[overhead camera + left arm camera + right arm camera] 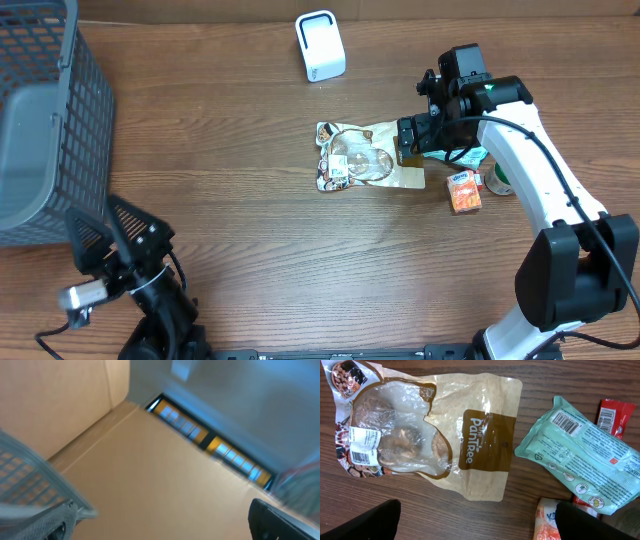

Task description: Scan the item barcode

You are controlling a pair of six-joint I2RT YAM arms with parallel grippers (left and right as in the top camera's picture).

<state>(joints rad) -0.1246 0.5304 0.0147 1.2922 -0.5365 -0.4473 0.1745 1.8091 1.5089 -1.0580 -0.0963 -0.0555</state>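
A tan and clear snack pouch (365,157) lies flat at mid-table, its brown band and a white barcode label (362,455) facing up in the right wrist view (435,430). The white scanner (320,45) stands at the back of the table. My right gripper (408,138) hovers over the pouch's right end, open, and nothing is between its fingers (480,527). My left gripper (110,225) is raised at the front left beside the basket, open and empty (160,530). Its camera shows a wall, ceiling and the basket's edge.
A mint-green packet (580,455) with its own barcode lies right of the pouch, over a red packet (612,415). An orange packet (463,190) and a small can (500,180) sit beside them. A grey wire basket (40,110) fills the left edge.
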